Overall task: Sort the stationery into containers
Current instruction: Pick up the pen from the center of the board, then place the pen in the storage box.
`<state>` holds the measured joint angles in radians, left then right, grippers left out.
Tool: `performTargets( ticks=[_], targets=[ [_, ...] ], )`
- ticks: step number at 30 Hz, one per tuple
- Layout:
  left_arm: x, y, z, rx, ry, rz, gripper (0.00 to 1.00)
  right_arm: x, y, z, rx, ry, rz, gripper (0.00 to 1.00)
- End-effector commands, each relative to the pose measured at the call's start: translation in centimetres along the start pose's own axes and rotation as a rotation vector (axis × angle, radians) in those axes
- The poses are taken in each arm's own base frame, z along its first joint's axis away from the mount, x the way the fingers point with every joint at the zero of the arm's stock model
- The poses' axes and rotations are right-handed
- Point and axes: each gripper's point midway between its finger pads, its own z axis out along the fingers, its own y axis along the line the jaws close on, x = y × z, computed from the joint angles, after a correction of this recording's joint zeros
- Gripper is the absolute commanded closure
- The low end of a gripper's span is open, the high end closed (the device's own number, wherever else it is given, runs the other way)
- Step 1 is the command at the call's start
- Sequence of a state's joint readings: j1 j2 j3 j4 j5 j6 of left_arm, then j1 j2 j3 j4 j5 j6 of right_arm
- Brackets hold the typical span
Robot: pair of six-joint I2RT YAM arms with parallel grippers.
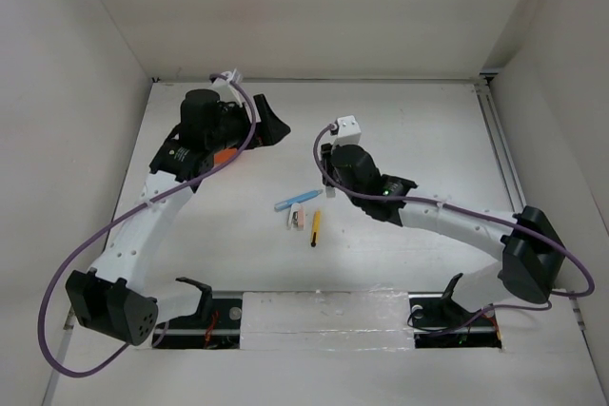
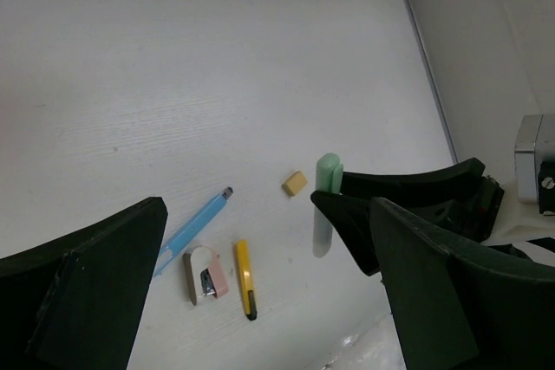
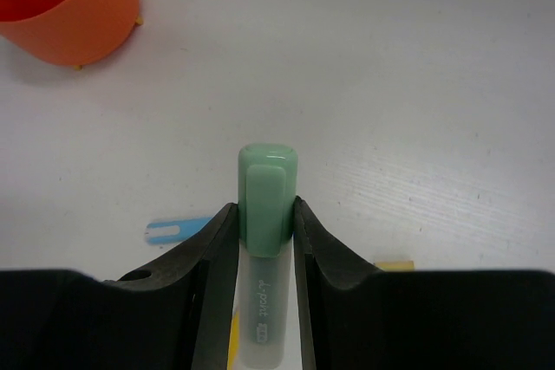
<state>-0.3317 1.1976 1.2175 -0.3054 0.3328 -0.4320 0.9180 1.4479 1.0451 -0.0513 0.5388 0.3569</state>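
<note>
The right gripper (image 3: 264,214) pinches the pale-green highlighter (image 3: 267,184) just below its cap, seemingly off the table — ready, I'd guess, for the orange divided tub (image 3: 74,6) — while the left gripper (image 1: 269,124) hangs spread wide, empty.

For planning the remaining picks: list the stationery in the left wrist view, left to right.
blue pen → yellow utility knife → tan eraser → pale green marker, held in the right fingers. The pink-and-tan item lies within the pen's left-to-right span, so it is left out.
</note>
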Motion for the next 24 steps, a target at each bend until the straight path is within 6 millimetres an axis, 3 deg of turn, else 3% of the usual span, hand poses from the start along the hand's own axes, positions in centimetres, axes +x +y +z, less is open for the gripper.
performTargets(
  ticks=[1,6,8,9,12,14,15,18,24],
  targets=[
    [-2.0,-2.9,-0.5,0.124,-0.049,0.015,0.0,-5.4,2.4,-1.2,-0.133,-0.186,-0.073,1.0],
    [-1.6,-3.5,-0.6,0.177,-0.059,0.012,0.0,-6.4,3.4,-1.7,-0.195,-0.22,-0.1,1.0],
    [-1.0,-3.3,-0.2,0.178,-0.037,-0.003,0.0,-7.8,3.9,-2.5,-0.228,-0.262,-0.078,1.0],
    [-1.0,-3.4,-0.1,0.191,-0.039,-0.012,0.0,-7.3,3.7,-2.2,-0.238,-0.249,-0.083,1.0],
    [-0.2,-3.6,0.0,0.222,-0.036,-0.023,0.0,-8.9,3.8,-2.3,-0.317,-0.285,-0.068,1.0],
    [0.3,-3.6,-0.2,0.238,-0.035,-0.019,0.0,-10.3,4.3,-3.6,-0.411,-0.376,-0.103,1.0],
    [0.7,-3.4,-0.1,0.234,-0.026,-0.033,0.0,-10.3,5.4,-4.5,-0.494,-0.402,-0.132,1.0],
    [0.8,-4.0,-0.4,0.269,-0.025,-0.033,0.0,-11.1,5.6,-5.5,-0.54,-0.472,-0.178,1.0],
    [0.1,-5.5,-0.8,0.345,-0.051,-0.051,0.0,-10.6,6.3,-5.3,-0.579,-0.462,-0.205,1.0]
  ],
)
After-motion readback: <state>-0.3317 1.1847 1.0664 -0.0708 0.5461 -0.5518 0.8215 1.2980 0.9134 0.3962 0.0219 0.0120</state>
